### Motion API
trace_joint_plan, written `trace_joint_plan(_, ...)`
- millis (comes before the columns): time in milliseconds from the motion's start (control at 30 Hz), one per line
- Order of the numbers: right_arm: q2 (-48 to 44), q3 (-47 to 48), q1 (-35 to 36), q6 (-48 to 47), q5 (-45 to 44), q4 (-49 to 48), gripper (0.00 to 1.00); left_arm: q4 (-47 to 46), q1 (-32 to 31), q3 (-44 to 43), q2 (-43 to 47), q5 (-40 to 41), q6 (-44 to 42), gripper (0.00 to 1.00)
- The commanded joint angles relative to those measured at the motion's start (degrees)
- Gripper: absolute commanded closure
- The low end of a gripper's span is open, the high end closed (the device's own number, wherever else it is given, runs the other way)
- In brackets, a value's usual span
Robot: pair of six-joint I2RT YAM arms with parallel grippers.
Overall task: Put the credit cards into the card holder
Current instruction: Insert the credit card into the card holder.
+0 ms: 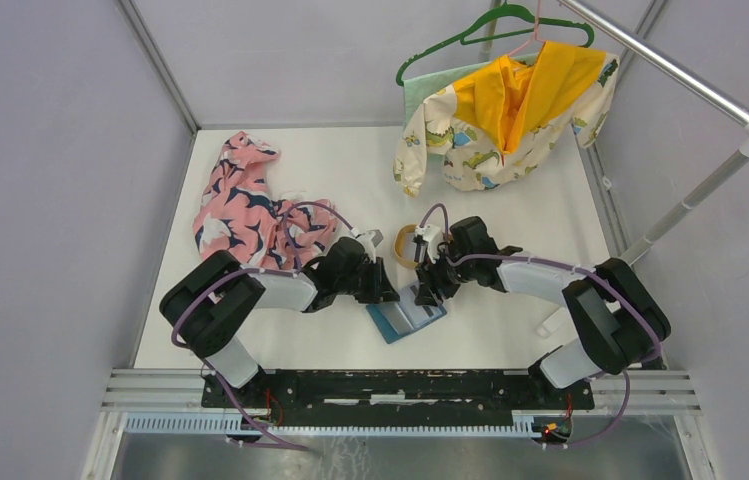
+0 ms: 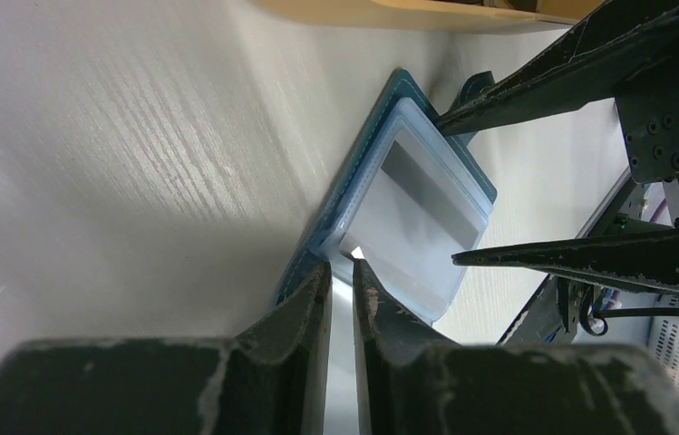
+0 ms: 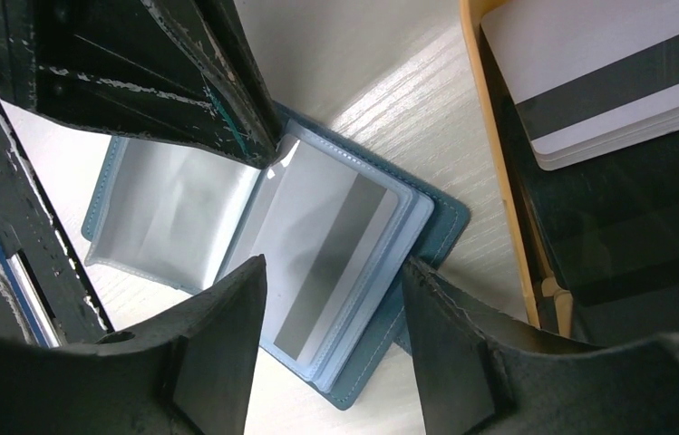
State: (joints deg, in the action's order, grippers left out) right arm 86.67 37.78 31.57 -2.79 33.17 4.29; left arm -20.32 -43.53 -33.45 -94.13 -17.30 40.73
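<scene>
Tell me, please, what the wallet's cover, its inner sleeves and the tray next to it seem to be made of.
Wallet cover: teal, matte, stitched along the edge; probably leather or an imitation. Sleeves: clear, slightly frosted soft plastic; a striped card shows through one. Tray: tan, smooth rim; looks like wood, though no grain is clear.

1. One teal card holder (image 3: pixel 444 227) is lying open on the desk (image 1: pixel 350 170).
2. One pale striped card (image 3: pixel 335 245) is sitting in its clear sleeves.
3. One wooden tray (image 3: pixel 499 163) is carrying a stack of pale cards (image 3: pixel 607 82); how many is not showing clearly.
4. Two patterned garments are showing: one pink garment (image 1: pixel 240 205) and one dinosaur-print garment (image 1: pixel 490 120).
5. Two arms are reaching in: the left arm (image 1: pixel 280 290) and the right arm (image 1: pixel 540 278).
</scene>
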Motion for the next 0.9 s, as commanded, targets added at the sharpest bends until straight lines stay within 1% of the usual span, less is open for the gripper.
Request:
trace_joint_plan(0, -1.7, 2.4, -0.3, -0.8, 0.2, 1.6, 0.38, 2.7, -0.4, -0.6, -2.6, 1.6, -2.0, 0.79)
trace_joint_plan(100, -4.9, 3.0, -1.3, -2.9, -1.6, 2.1, 0.36, 2.7, -0.4, -0.7, -2.8, 1.6, -2.2, 0.79)
trace_joint_plan(200, -7.3, 1.7, -2.0, -2.4, 0.2, 0.6, 0.35, 2.7, -0.4, -0.8, -2.9, 1.5, -2.5, 0.79)
trace_joint_plan(367, -4.6, 2.3, -2.1, -2.1, 6.4, 2.1, 0.36, 3.1, -0.4, -1.1, -2.6, 1.5, -2.8, 0.79)
trace_joint_plan(700, -0.2, 3.4, -2.1, -2.6, 4.7, 4.8, 0.38, 3.1, -0.5, -1.2, -2.6, 1.4, -2.8, 0.79)
trace_joint_plan(867, -0.5, 3.7, -2.0, -2.8, 5.3, 4.9, 0.40, 3.1, -0.5, -1.2, -2.3, 1.3, -2.8, 0.79)
